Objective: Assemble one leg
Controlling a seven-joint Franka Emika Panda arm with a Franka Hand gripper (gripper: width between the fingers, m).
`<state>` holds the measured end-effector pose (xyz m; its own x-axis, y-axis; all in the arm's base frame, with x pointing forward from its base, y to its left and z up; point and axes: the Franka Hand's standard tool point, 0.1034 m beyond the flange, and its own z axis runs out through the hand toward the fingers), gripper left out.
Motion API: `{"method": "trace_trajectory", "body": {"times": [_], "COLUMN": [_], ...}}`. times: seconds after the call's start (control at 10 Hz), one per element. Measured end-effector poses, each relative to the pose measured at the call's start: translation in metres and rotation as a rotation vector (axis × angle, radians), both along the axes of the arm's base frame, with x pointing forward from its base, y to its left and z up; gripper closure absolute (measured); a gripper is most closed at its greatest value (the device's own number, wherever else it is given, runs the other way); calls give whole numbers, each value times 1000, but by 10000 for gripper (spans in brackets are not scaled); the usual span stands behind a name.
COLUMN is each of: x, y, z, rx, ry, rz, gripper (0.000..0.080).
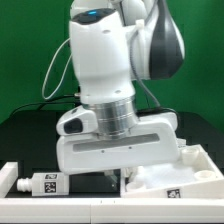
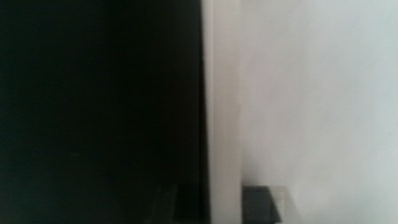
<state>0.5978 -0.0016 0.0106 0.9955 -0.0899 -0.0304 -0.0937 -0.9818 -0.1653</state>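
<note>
Centrally, the arm point(image 1: 105, 60) fills the exterior view, its gripper point(image 1: 113, 165) low beside a large white part point(image 1: 185, 170); finger spacing cannot be determined. The leg point(image 1: 40, 184) lies flat at the exterior view's left, apart from the gripper

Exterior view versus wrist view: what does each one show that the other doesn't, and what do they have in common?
Only the exterior view shows the white arm, the green backdrop, a tagged white leg lying on the black table and a bigger white furniture part on the exterior view's right. Only the wrist view gives a blurred close-up: a white surface against black. Both share white beside black; which white piece the wrist view sees cannot be told.
</note>
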Motion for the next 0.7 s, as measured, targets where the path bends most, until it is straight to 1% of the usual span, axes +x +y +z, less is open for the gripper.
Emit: {"method": "trace_trajectory", "body": {"times": [0.3,0.4,0.7], "x": [1,2,1], "y": [4,1,-26], "z": [-1,0,-1], "rx": [-7,-6,-7], "ry": [-27,-34,-48], "rz": [11,28,70], "gripper": [738,738,738]}}
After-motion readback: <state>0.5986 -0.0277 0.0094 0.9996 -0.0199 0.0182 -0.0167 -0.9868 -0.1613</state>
